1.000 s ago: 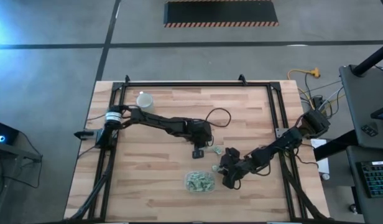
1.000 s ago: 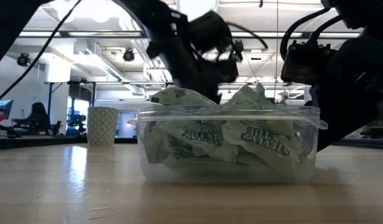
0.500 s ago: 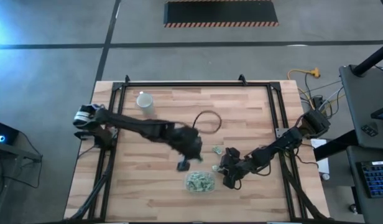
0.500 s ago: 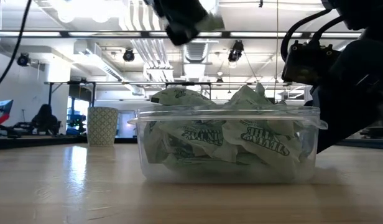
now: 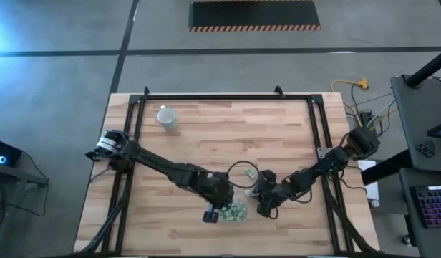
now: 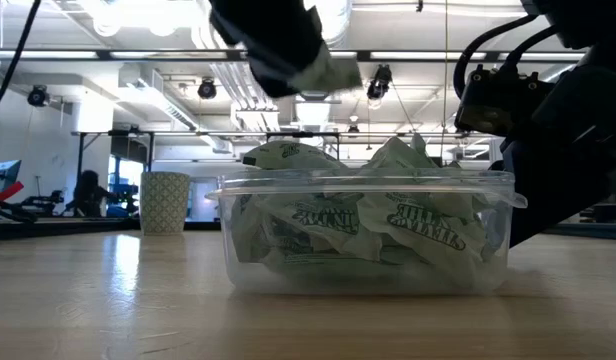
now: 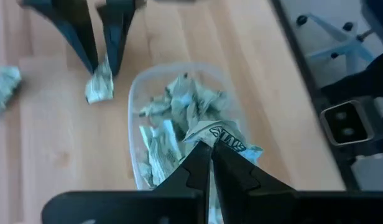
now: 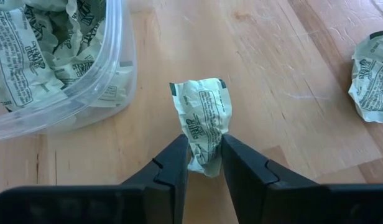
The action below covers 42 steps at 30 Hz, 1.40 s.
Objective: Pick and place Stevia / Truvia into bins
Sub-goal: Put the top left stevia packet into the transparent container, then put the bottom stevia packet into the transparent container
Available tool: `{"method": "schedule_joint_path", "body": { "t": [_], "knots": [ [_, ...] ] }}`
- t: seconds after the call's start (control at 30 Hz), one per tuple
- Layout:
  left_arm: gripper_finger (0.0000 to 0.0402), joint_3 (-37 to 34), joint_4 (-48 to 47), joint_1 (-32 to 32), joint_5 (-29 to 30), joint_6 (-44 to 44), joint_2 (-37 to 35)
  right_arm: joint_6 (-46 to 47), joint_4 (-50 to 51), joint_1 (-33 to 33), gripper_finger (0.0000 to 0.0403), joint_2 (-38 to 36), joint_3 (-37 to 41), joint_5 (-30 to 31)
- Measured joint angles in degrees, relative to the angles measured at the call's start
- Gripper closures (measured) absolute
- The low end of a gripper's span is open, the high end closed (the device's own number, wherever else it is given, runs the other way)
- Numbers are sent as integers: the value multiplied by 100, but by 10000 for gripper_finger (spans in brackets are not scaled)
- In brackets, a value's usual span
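Note:
The clear bin [image 5: 235, 212] sits near the table's front, heaped with pale green sachets [image 6: 368, 225]; it also shows in the left wrist view [image 7: 179, 118]. My left gripper [image 7: 208, 163] hovers over the bin, shut on one sachet [image 7: 224, 135]; the low view shows it above the bin [image 6: 283, 45]. My right gripper [image 8: 204, 163] is just right of the bin [image 8: 61, 68], low over the table, shut on another sachet [image 8: 204, 115]. A loose sachet [image 5: 249, 173] lies flat on the wood beyond it. My left gripper pinches a crumpled sachet by one end [image 7: 210, 142] between its two fingers, from above, pointing down. The sachet is lifted clear, above the heap in the bin. My right gripper pinches its sachet's near end [image 8: 203, 149] between its two fingers, slanting down from the table's right. The rest of the sachet sticks out ahead of the fingers, at the wood; whether it rests on it, I cannot tell.
A white cup [image 5: 167, 117] stands at the far left of the table; it also shows in the low view [image 6: 165, 203]. A black frame [image 5: 228, 97] runs along the table's far and side edges. The loose sachet also shows in the right wrist view [image 8: 372, 74].
My left gripper has swung from the table's middle toward the near edge and come over the bin, still shut on its sachet, which is carried clear of the table.

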State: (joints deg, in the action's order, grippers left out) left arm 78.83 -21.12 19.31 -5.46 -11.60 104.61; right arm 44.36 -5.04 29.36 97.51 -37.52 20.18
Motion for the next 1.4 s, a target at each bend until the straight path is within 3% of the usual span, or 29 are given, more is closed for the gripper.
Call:
{"method": "schedule_joint_path", "body": {
  "t": [0.43,0.8,0.93,1.07,1.27,1.4],
  "knots": [
    [396,0,-61,-2,-25,-123,337,24,9,0,314,4,-9,35],
    [250,0,-455,-2,-55,-211,305,22,0,-2,276,7,-9,58],
    [215,0,-595,-2,-62,-414,134,22,1,-2,274,7,-9,59],
    [207,0,-762,-7,-34,-636,-161,22,19,-4,299,7,-9,72],
    [208,2,-1278,-3,186,-946,-628,13,55,-11,382,-9,-52,60],
    [208,-90,-1703,0,429,-1098,-917,-34,65,-7,389,-157,-108,35]
  ]
}}
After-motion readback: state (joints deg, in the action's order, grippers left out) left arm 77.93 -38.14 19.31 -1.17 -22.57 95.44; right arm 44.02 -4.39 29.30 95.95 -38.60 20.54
